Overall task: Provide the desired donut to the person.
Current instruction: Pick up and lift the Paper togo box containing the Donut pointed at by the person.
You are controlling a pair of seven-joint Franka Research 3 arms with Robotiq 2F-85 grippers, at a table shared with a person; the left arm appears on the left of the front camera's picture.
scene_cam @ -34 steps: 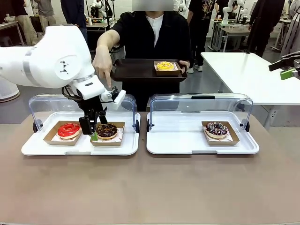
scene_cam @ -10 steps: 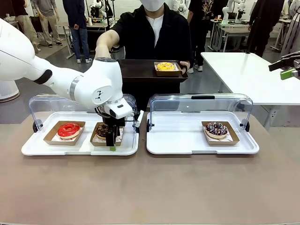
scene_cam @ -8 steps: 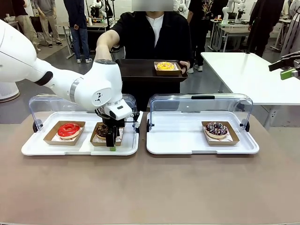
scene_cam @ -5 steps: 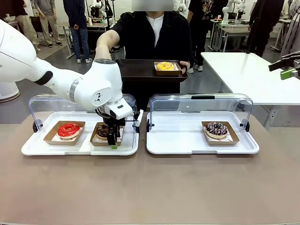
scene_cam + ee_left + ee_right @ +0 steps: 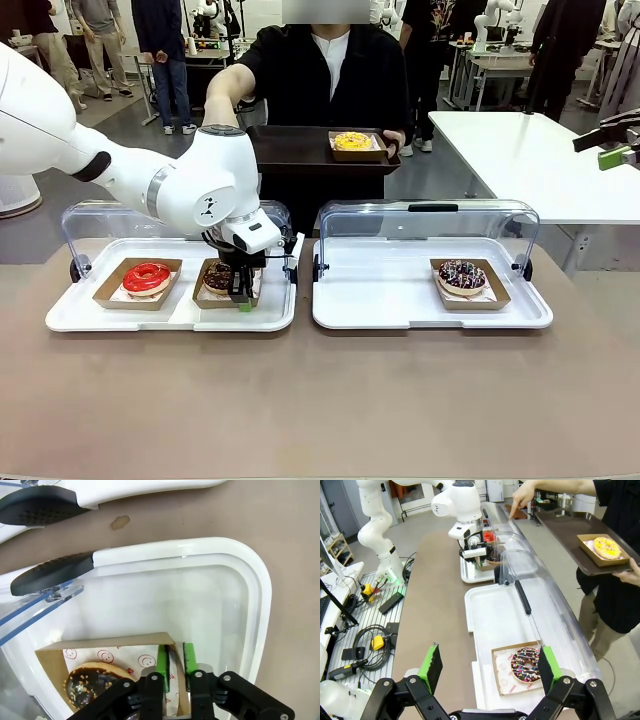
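A chocolate donut (image 5: pixel 217 277) in a brown cardboard box (image 5: pixel 112 647) lies in the left white tray (image 5: pixel 120 318), beside a red-glazed donut (image 5: pixel 147 277). My left gripper (image 5: pixel 241 298) reaches down into that tray. In the left wrist view, my left gripper (image 5: pixel 175 661) is shut on the box's side wall, with the donut (image 5: pixel 92 682) just left of the fingers. The person (image 5: pixel 330 70) stands across the table holding a dark tray (image 5: pixel 290 150) with a yellow donut (image 5: pixel 352 141), and one hand (image 5: pixel 520 497) points down. My right gripper (image 5: pixel 487 675) hangs open high up, off to the right of the right tray.
The right white tray (image 5: pixel 380 300) holds a sprinkled chocolate donut (image 5: pixel 462 274) in its box. Both trays have clear lids raised at the back (image 5: pixel 430 215). Bare brown tabletop (image 5: pixel 320 400) stretches across the front. A white side table (image 5: pixel 530 160) stands at the far right.
My left gripper's fingers have closed on the chocolate donut's box wall and have come down. The right arm and the person have hardly moved.
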